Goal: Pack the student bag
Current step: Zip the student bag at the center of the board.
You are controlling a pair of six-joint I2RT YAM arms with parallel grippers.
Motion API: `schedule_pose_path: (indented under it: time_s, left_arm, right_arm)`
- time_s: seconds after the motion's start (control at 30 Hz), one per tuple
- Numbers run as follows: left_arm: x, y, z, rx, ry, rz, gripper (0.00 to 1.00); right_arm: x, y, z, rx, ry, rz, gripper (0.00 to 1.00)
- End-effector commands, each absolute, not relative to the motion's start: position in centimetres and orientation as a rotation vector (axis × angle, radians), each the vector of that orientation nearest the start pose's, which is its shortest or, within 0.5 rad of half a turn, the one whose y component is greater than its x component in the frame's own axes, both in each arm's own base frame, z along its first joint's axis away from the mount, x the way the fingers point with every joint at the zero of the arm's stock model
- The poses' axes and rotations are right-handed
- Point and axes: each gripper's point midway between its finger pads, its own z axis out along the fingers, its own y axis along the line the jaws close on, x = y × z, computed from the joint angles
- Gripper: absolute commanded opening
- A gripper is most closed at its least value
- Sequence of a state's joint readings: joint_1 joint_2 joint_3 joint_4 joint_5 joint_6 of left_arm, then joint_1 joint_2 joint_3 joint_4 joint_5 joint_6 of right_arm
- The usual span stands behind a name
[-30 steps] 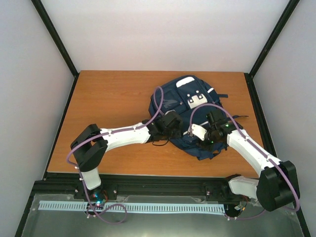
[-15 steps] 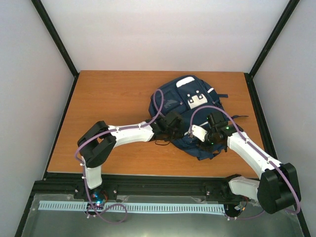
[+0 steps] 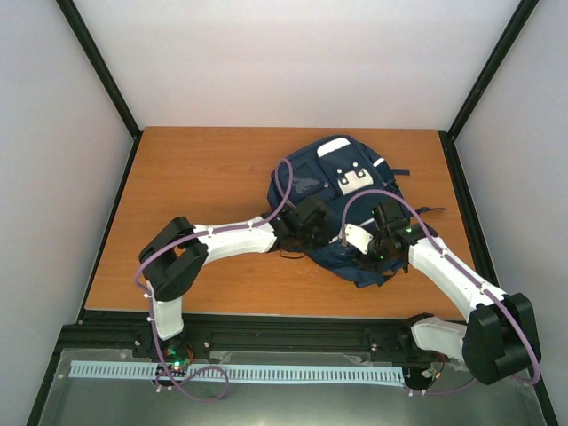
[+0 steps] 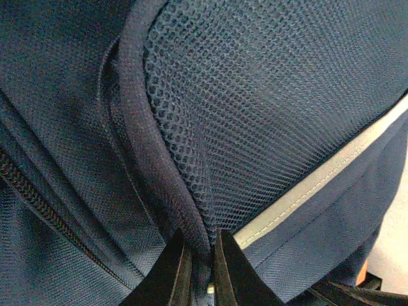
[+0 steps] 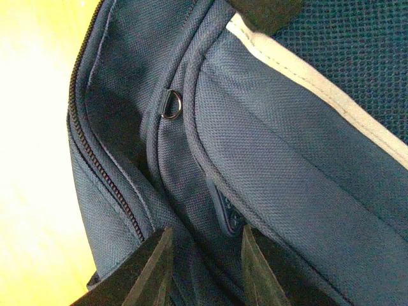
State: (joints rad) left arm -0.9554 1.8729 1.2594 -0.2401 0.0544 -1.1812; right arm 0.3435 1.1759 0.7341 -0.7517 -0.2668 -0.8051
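Observation:
The student bag [image 3: 342,177], navy blue with white trim and patches, lies on the right half of the table. My left gripper [image 3: 321,232] is at its left side. In the left wrist view the left gripper [image 4: 203,245] is shut, pinching the dark piping beside a mesh panel [image 4: 268,95], just left of a white stripe [image 4: 319,182]. My right gripper [image 3: 377,247] is at the bag's near end. In the right wrist view the right gripper [image 5: 207,239] is open over the bag's fabric, next to a zipper pull [image 5: 226,213].
The wooden table [image 3: 195,195] extends bare to the left of the bag. A closed zipper [image 5: 105,185] runs along the bag's edge, and a small metal ring [image 5: 171,104] sits above the right fingers. Dark straps [image 3: 417,211] trail off the bag's right side.
My left gripper has closed onto the bag's piping, and the left arm's elbow has shifted a little to the right. The right arm and the bag have stayed in place.

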Motion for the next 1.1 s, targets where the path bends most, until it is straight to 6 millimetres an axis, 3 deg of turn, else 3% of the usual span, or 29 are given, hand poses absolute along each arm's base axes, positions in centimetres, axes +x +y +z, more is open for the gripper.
schedule_pose_path:
  time_s: [0.0, 0.17, 0.3, 0.43, 0.73, 0.93, 1.07]
  left_arm:
    - [29.1, -43.0, 15.4, -0.231, 2.519, -1.128, 0.01]
    - [28.8, -44.0, 17.6, -0.206, 2.469, -1.251, 0.01]
    - [28.8, -44.1, 18.4, -0.196, 2.454, -1.265, 0.01]
    - [28.9, -44.2, 18.6, -0.195, 2.451, -1.271, 0.01]
    - [28.7, -44.4, 19.5, -0.183, 2.440, -1.289, 0.01]
    - [28.6, -44.4, 19.8, -0.181, 2.441, -1.301, 0.01]
    - [28.5, -44.4, 20.1, -0.179, 2.436, -1.308, 0.01]
  right_arm:
    - [22.6, 13.3, 9.5, -1.517, 2.192, 0.235, 0.32]
    - [22.4, 13.0, 10.0, -1.501, 2.206, 0.217, 0.32]
    - [23.1, 13.0, 10.5, -1.455, 2.199, 0.191, 0.39]
    - [23.8, 13.7, 11.0, -1.419, 2.187, 0.224, 0.40]
    - [25.5, 14.5, 11.0, -1.371, 2.166, 0.154, 0.29]
    - [27.1, 14.0, 11.7, -1.285, 2.138, 0.050, 0.30]
    - [27.2, 14.1, 11.4, -1.278, 2.142, 0.050, 0.28]
